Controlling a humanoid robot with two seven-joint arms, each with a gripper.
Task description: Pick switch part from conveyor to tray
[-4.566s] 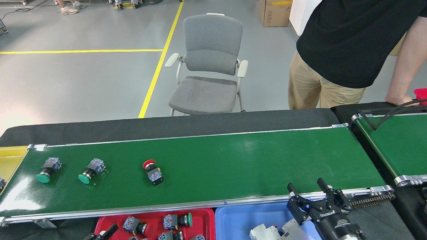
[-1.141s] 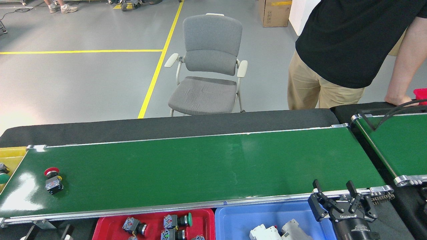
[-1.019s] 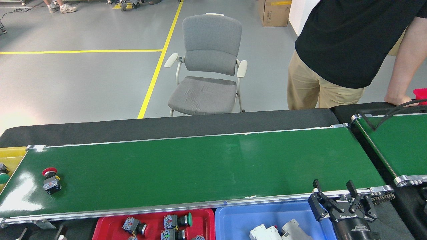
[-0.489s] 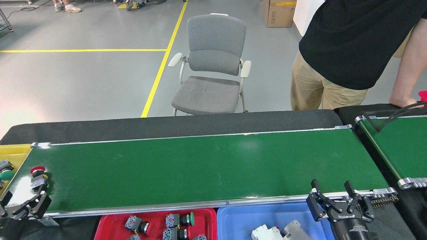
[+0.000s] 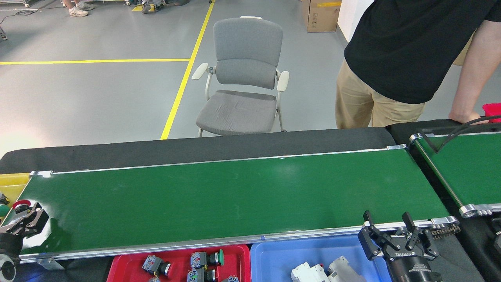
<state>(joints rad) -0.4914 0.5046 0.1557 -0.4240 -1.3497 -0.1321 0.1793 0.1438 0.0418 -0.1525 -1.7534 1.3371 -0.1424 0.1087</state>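
the red switch (image 5: 21, 204) sat at the far left end of the conveyor (image 5: 235, 196), almost at the roller and just beside the yellow bin (image 5: 9, 184). the left gripper (image 5: 24, 220) was right on it, its dark fingers reaching in from the near side and covering the switch body, so only the red cap showed beyond them. whether the jaws were closed on the switch could not be told. the switch's long axis seemed to run toward the far rail, in line with the gripper's reach. the right gripper (image 5: 387, 225) hung well apart at the belt's other end, fingers spread, above the blue tray (image 5: 274, 254). the red tray (image 5: 125, 264) lay near, to the right of the left gripper.
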